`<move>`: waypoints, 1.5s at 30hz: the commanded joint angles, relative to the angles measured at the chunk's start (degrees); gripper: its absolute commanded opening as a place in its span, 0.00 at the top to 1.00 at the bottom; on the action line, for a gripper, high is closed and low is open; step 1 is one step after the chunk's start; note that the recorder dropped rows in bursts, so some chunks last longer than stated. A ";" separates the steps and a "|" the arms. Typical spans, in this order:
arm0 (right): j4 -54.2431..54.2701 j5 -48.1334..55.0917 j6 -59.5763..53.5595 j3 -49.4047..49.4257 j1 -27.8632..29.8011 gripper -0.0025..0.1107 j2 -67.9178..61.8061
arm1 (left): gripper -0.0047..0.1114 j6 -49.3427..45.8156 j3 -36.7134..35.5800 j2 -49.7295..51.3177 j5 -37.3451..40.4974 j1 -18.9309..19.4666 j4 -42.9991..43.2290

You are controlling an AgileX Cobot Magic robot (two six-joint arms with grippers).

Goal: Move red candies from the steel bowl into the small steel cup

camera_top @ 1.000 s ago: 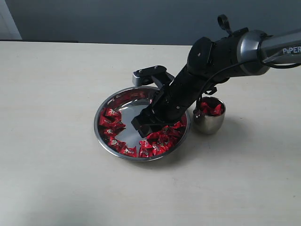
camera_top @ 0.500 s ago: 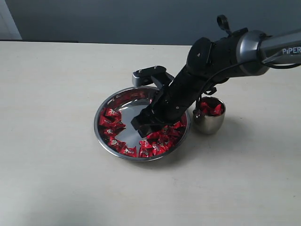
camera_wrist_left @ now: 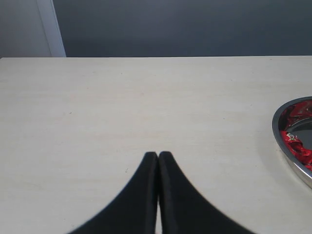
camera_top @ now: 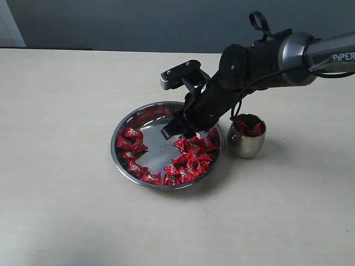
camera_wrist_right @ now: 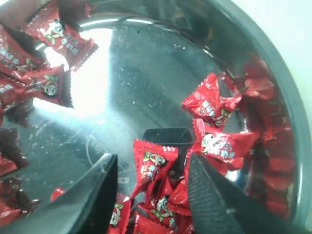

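The steel bowl (camera_top: 115, 151) sits mid-table with red candies (camera_top: 191, 160) heaped in its near right part and more along its left side. My right gripper (camera_top: 171, 133) hangs low over the heap, open. In the right wrist view the bowl's bare floor (camera_wrist_right: 146, 63) shines, and the gripper (camera_wrist_right: 152, 161) straddles a candy (camera_wrist_right: 155, 170) lying in the pile, with a gap on one side. The small steel cup (camera_top: 247, 143) stands just right of the bowl with candies (camera_top: 248, 127) in it. My left gripper (camera_wrist_left: 158, 155) is shut and empty over bare table.
The right arm (camera_top: 260, 58) reaches in from the right, passing above and behind the cup. The left wrist view catches the bowl's rim (camera_wrist_left: 280, 131) and a few candies (camera_wrist_left: 295, 141) at its edge. A grey wall stands beyond the table's far edge.
The right gripper has shifted slightly toward the bowl's far side, uncovering candies it hid. Its jaws stay equally wide.
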State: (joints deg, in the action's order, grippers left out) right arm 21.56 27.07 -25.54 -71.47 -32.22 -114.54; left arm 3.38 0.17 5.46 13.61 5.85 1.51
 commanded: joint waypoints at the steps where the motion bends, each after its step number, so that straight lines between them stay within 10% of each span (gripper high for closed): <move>1: -0.33 -0.45 0.13 -0.28 0.25 0.58 -1.89 | 0.96 0.13 -0.17 -0.39 -0.24 -0.29 0.14; 13: -0.34 -0.86 0.13 -0.28 0.25 0.59 -3.95 | 0.96 0.13 -0.17 -0.39 -0.24 -0.29 0.14; 19: -0.10 -1.63 0.13 -0.28 0.25 0.78 -3.95 | 0.96 0.13 -0.17 -0.39 -0.24 -0.29 0.14; 45: 4.28 -2.98 0.13 -0.28 0.14 0.78 -3.08 | 0.96 0.13 -0.17 -0.39 -0.24 -0.29 0.14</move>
State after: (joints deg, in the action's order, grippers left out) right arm 25.59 24.19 -25.54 -71.47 -32.22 -118.47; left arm 3.38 0.17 5.46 13.61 5.85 1.51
